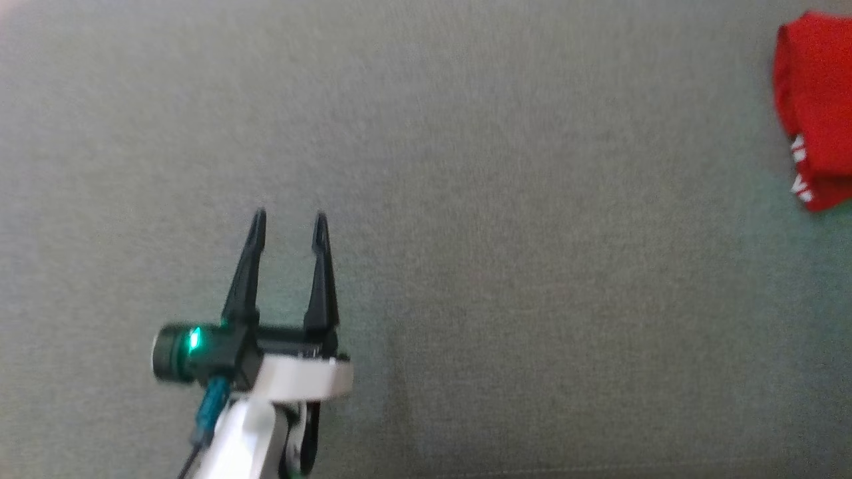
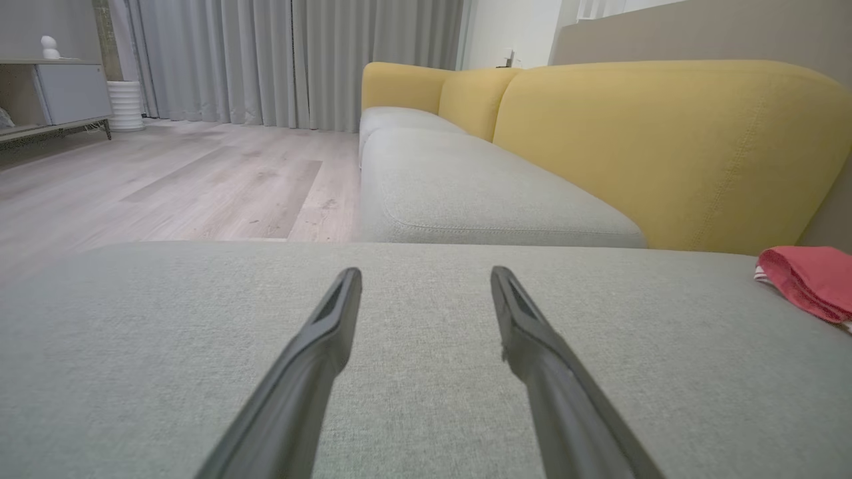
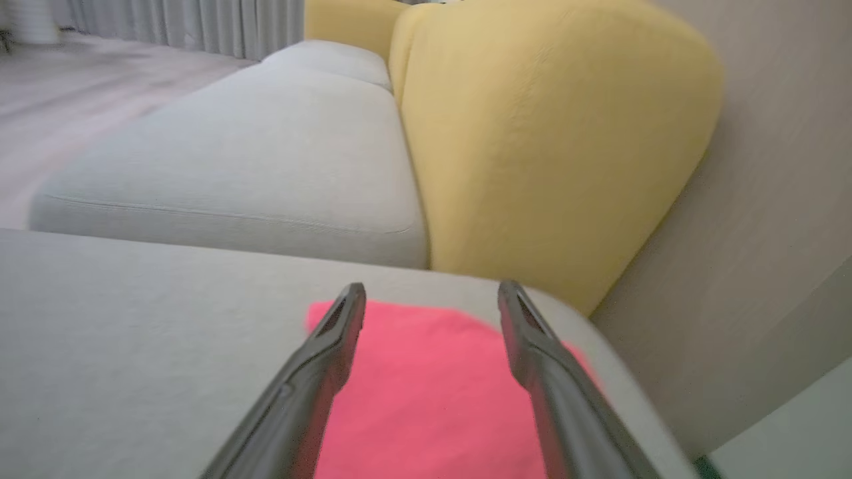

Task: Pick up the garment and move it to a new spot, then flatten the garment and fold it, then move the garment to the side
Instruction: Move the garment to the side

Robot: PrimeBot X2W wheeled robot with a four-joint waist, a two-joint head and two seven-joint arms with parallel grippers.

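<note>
My left gripper: one, over the near-left part of the grey seat; its two dark fingers stand apart with bare cloth between them, holding nothing.
Left wrist camera: one dark barrel with a green light, on the left side of that gripper in the head view.
Grey seat: one broad cushion carries everything; in my left wrist view two more grey seat cushions run on beyond its far edge.
Yellow backs: three counted in my left wrist view, along the right of those cushions.
Room at the left of my left wrist view: pale wood floor, grey curtains, one low cabinet, one white ribbed pot.
Garment: one, red, folded, with white marks near its front edge; it lies at the seat's far-right corner, well apart from my left gripper.
My right gripper: one, two fingers spread wide above the garment, red cloth showing between them, nothing pinched.
</note>
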